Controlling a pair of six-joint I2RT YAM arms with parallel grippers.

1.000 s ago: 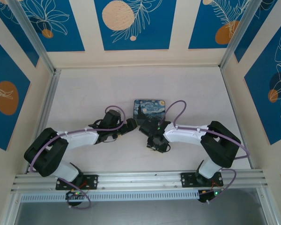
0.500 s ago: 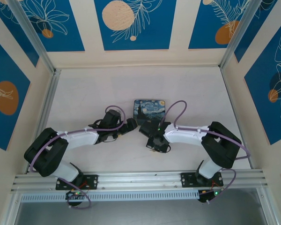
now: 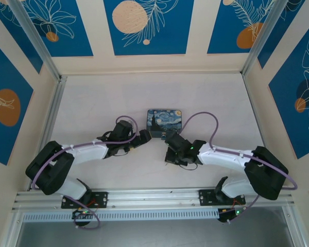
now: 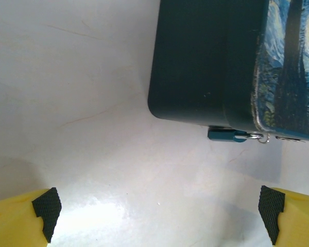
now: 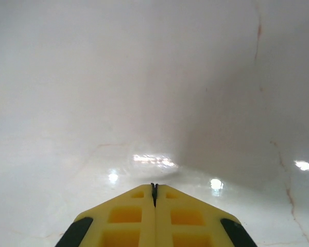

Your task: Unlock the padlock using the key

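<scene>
The box (image 3: pixel 165 121) is a dark blue block with a swirly starry-night print, lying flat at mid-table. In the left wrist view the box (image 4: pixel 206 62) fills the upper right, with the padlock, a small teal piece with a silvery loop (image 4: pixel 232 135), at its near edge. My left gripper (image 3: pixel 144 138) (image 4: pixel 158 211) is open just short of that edge, nothing between its black pads (image 4: pixel 45 206). My right gripper (image 3: pixel 170 139) (image 5: pixel 154 186) is shut below the block's near edge, over bare table. A thin dark sliver sits in its seam; I cannot tell if it is the key.
The white tabletop (image 3: pixel 103 98) is walled by cream panels with blue prints at the back and sides. Aluminium rails (image 3: pixel 154 195) run along the near edge by the arm bases. Both forearms lie low across the near half of the table.
The right arm's elbow has swung out to the right and its wrist has turned, the gripper shifting slightly right below the block. The left arm has not moved.
</scene>
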